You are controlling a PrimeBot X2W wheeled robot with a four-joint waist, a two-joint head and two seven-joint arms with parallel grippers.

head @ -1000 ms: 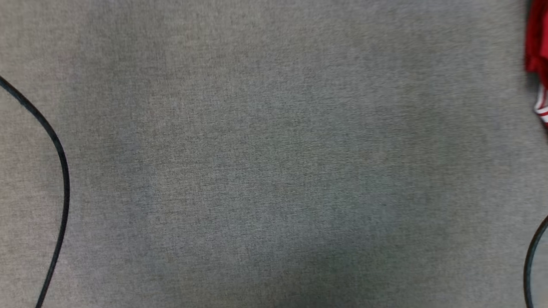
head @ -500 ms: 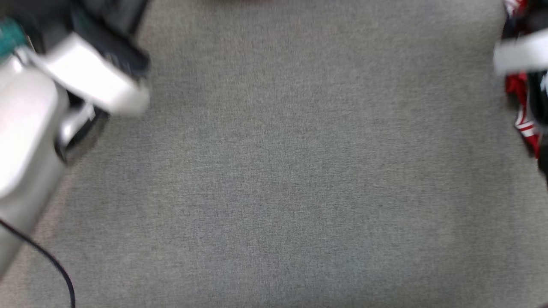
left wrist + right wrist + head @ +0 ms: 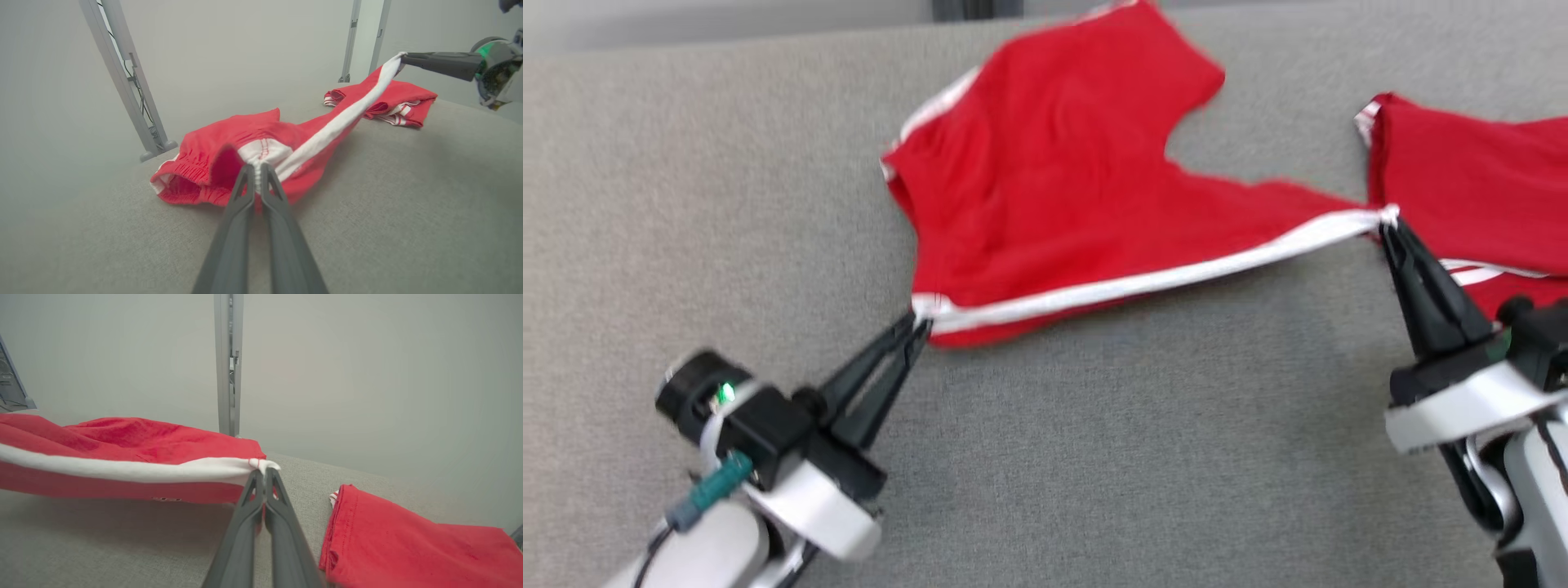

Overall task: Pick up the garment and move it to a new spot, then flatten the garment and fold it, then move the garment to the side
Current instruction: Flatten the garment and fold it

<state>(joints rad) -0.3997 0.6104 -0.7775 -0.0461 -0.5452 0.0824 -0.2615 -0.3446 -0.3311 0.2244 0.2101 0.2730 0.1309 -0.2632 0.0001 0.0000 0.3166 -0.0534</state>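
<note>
The garment (image 3: 1054,180) is a pair of red shorts with a white side stripe, spread across the grey table (image 3: 1094,457). My left gripper (image 3: 920,320) is shut on its waistband corner (image 3: 257,157). At the other end of the stripe, my right gripper (image 3: 1387,222) is shut on the leg hem (image 3: 261,464). The white stripe (image 3: 1143,282) is stretched nearly taut between the two grips and lifted a little off the table. In the left wrist view the garment (image 3: 245,143) sags onto the table behind my fingers, and the right gripper (image 3: 402,57) holds the far end up.
A second red garment (image 3: 1478,188), folded, lies at the right of the table, close beside my right gripper; it is also in the right wrist view (image 3: 408,543). Metal frame posts (image 3: 126,77) stand behind the table's far edge. Bare table lies in front of the shorts.
The head camera has swung up from bare table to the garment and both arms, with blur between. Both grippers stay shut.
</note>
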